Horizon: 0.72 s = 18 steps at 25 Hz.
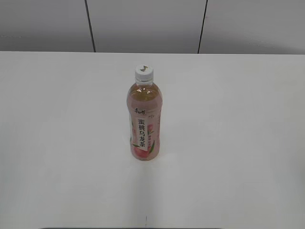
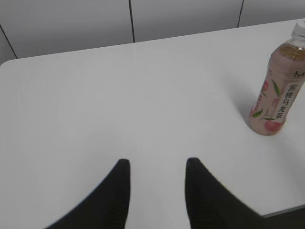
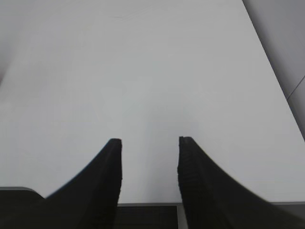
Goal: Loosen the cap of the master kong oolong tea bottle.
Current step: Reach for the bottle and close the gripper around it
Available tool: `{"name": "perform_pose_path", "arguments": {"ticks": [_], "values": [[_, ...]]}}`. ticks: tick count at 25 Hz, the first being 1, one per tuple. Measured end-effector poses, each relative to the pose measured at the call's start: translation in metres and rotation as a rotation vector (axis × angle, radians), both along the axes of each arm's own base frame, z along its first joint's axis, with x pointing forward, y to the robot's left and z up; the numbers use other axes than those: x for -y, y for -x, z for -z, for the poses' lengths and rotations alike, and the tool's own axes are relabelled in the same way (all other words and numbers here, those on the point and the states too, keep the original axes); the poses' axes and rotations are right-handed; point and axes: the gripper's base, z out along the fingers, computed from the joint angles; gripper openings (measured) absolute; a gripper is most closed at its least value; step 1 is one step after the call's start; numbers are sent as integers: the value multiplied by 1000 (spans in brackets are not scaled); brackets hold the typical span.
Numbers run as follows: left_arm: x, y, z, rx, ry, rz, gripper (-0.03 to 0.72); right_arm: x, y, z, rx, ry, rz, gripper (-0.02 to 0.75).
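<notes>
A white table (image 1: 57, 143) fills most of the exterior view, with a pale panelled wall (image 1: 143, 24) behind it. Near the middle of the table stands the master kong oolong tea bottle (image 1: 144, 119), upright and alone. It is a tall clear plastic bottle holding amber tea, visible through the bare shoulder above the label. The label is pink with a peach and green leaves low down, and a white vertical strip of black Chinese characters runs down its front. On top sits the cap (image 1: 143, 73), small, round and white, with a small dark mark on its upper face; it is seated on the neck, though whether it is screwed tight cannot be told.

Neither arm shows in the exterior view. In the left wrist view the left gripper (image 2: 157, 164) hangs over bare table near the table's front edge, its two black fingers apart with nothing between them; the bottle stands well off at the right edge of that view. In the right wrist view the right gripper (image 3: 150, 143) is likewise spread and empty over bare table near the edge, with no bottle in sight.
</notes>
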Motion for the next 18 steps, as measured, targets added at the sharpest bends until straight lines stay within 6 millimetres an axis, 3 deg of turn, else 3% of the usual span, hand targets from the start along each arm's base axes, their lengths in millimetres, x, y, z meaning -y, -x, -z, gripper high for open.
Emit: {"name": "perform_pose_path", "arguments": {"ticks": [18], "values": [[0, 0, 0, 0, 0, 0, 241, 0, 0, 0, 0, -3, 1, 304]]}}
